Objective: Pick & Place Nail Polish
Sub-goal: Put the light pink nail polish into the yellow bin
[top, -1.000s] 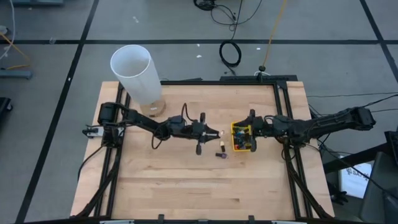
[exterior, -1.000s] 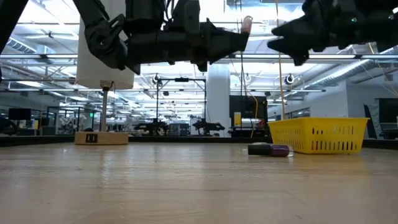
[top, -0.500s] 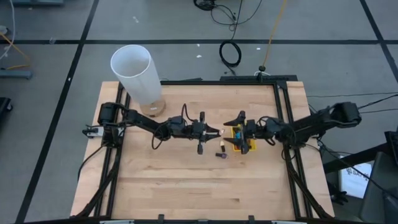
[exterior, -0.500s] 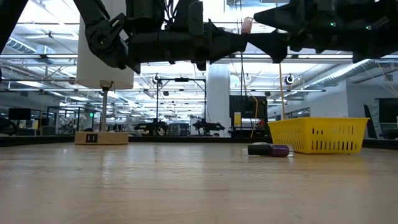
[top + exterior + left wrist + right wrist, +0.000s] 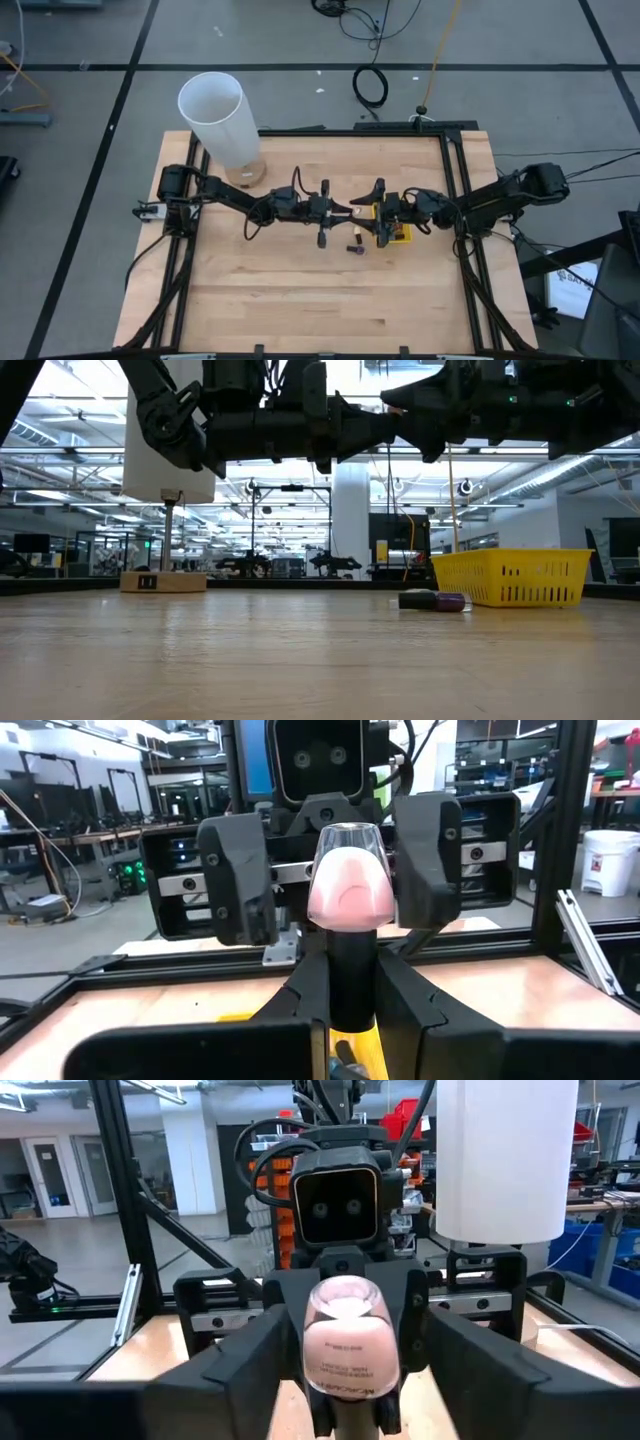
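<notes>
Fingers: left gripper (image 5: 352,212) pinching pink nail polish (image 5: 349,888) by its cap, mid-air above table (image 5: 300,300) | right gripper (image 5: 366,207) spread, now flanking the bottle, having left yellow bin (image 5: 512,578) | likely handover; purple bottle (image 5: 433,601) lying beside bin.

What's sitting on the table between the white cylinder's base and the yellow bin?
The purple nail polish bottle and a pale one with a black cap lie there, on their sides just short of the yellow bin; the rest of the wood toward the white cylinder is bare. The high view shows them best.

The print on the pink nail polish bottle (image 5: 345,1346) is illegible.
</notes>
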Controlling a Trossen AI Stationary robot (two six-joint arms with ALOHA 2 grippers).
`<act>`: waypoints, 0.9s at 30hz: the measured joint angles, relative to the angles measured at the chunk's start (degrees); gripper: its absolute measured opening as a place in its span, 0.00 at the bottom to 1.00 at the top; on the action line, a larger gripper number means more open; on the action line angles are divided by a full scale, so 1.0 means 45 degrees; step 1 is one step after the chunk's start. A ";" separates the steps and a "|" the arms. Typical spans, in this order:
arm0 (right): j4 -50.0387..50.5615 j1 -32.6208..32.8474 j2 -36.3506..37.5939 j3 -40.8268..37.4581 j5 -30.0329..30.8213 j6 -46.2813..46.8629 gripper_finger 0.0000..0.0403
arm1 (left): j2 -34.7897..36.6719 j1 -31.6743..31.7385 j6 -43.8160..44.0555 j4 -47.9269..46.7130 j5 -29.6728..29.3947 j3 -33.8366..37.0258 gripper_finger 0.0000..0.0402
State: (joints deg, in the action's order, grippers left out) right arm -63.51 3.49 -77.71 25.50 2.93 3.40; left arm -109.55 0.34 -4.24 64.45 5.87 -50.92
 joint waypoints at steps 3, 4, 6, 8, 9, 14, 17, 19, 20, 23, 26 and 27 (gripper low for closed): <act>-0.0013 0.0000 0.0000 0.0000 -0.0002 0.0000 0.42 | -0.0002 0.0000 -0.0034 0.0000 0.0000 0.0000 0.09; -0.0008 0.0000 0.0000 0.0000 -0.0002 0.0000 0.38 | -0.0002 0.0000 -0.0031 0.0000 0.0000 0.0000 0.09; -0.0013 0.0000 0.0000 0.0005 -0.0011 -0.0007 0.29 | -0.0002 0.0000 -0.0031 0.0000 -0.0012 0.0000 0.09; -0.0013 0.0000 0.0000 0.0005 -0.0022 -0.0066 0.27 | -0.0002 0.0000 0.0001 0.0000 -0.0008 0.0000 0.09; -0.0008 0.0000 0.0000 0.0005 -0.0024 -0.0174 0.27 | 0.0002 0.0000 -0.0018 0.0000 -0.0001 0.0000 0.09; 0.0022 0.0000 0.0000 0.0010 -0.0042 -0.0263 0.27 | 0.0003 0.0000 -0.0017 0.0000 -0.0017 0.0000 0.16; 0.0118 -0.0008 0.0055 0.0015 -0.0021 -0.0268 0.27 | 0.0002 -0.0056 0.0438 -0.0031 -0.0736 0.0000 0.25; 0.0575 -0.0014 0.0307 0.0015 0.0009 -0.0281 0.27 | -0.0002 -0.0132 0.0820 -0.0134 -0.1359 0.0000 0.32; 0.0884 -0.0023 0.0496 0.0015 0.0020 -0.0285 0.27 | 0.0002 -0.0173 0.0886 -0.0187 -0.1585 0.0000 0.36; 0.2196 -0.0024 0.1453 0.0010 -0.0008 -0.0288 0.27 | 0.0003 -0.0291 0.0921 -0.0755 -0.2172 -0.0086 0.49; 0.3918 -0.0024 0.2686 0.0014 -0.0014 -0.0242 0.27 | 0.0003 -0.0368 0.0968 -0.2401 -0.2575 -0.0436 0.62; 0.4590 -0.0024 0.3138 0.0010 -0.0012 -0.0182 0.27 | 0.0005 -0.0369 0.0984 -0.3073 -0.2602 -0.0601 0.66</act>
State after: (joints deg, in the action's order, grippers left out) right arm -42.86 3.38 -63.59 25.54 2.87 2.58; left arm -109.53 -1.32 0.19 50.62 -5.84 -53.62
